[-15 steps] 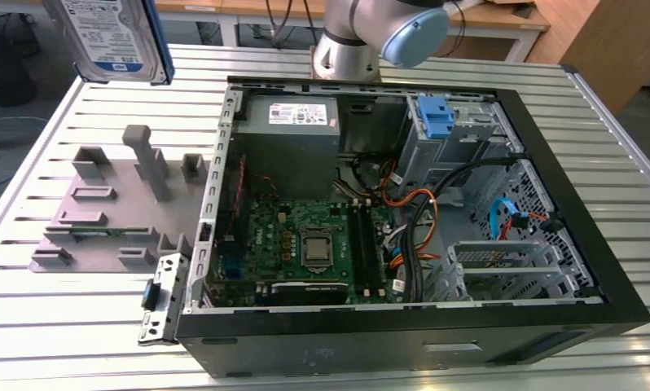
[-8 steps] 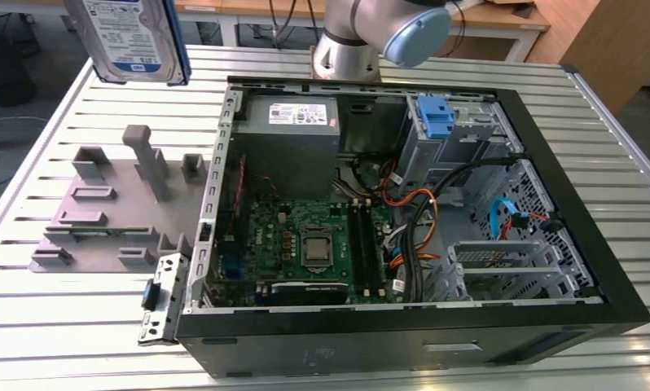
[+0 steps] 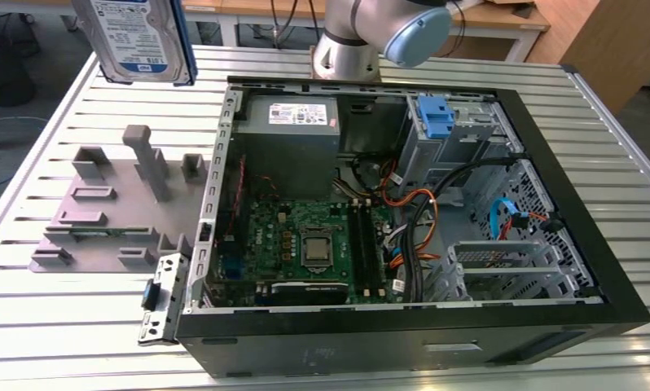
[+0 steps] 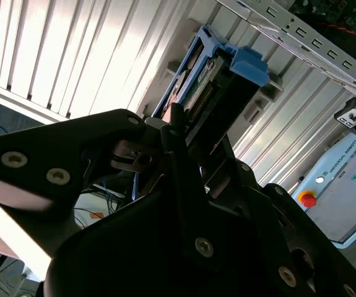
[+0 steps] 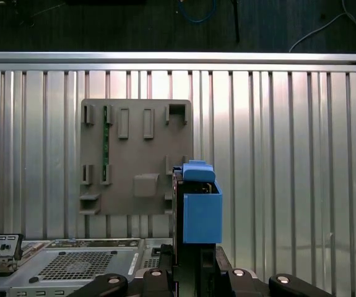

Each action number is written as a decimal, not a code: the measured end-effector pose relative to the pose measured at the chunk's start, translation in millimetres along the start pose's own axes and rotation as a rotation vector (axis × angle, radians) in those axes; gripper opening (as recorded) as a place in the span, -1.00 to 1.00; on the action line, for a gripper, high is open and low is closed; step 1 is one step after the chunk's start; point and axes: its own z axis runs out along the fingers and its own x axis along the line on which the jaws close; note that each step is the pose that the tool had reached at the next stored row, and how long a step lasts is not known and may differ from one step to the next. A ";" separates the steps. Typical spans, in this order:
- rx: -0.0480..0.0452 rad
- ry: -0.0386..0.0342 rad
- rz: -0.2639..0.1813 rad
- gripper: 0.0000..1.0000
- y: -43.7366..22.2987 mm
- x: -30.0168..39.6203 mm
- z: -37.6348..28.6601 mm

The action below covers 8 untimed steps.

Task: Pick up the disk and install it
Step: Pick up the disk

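Observation:
The disk (image 3: 140, 41) hangs high above the table at the exterior view's upper left, its blue-and-white label facing the camera. In the second wrist view my gripper (image 4: 190, 133) is shut on the disk (image 4: 218, 74), whose blue carrier frame sticks out past the black fingers (image 4: 178, 154). In the first wrist view the disk (image 5: 201, 210) stands edge-on above the gripper (image 5: 196, 257), with the slatted table far below it.
An open computer case (image 3: 586, 269) lies on the slatted metal table (image 3: 54, 326), with a motherboard, cables, a grey power-supply box (image 3: 292, 114) and a blue bracket (image 3: 438, 118) in its drive bay. A grey fixture plate (image 3: 107, 212) with upright holders lies beside the case.

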 end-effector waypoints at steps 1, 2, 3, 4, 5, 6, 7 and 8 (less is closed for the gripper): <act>0.0000 0.0000 0.000 -0.30 0.0 0.0 0.0; -0.0001 0.0001 0.000 -0.30 -0.2 0.0 0.0; -0.0001 0.0001 0.000 -0.30 -0.7 0.0 0.0; -0.0001 0.0000 0.000 -0.30 -1.5 0.0 0.0; -0.0001 0.0000 0.000 -0.30 -2.4 -0.1 0.0; 0.0000 0.0000 0.000 -0.30 -3.7 -0.1 -0.1; -0.0001 0.0001 0.000 -0.30 -5.2 -0.2 -0.1; -0.0001 0.0001 0.000 -0.30 -6.8 -0.2 -0.1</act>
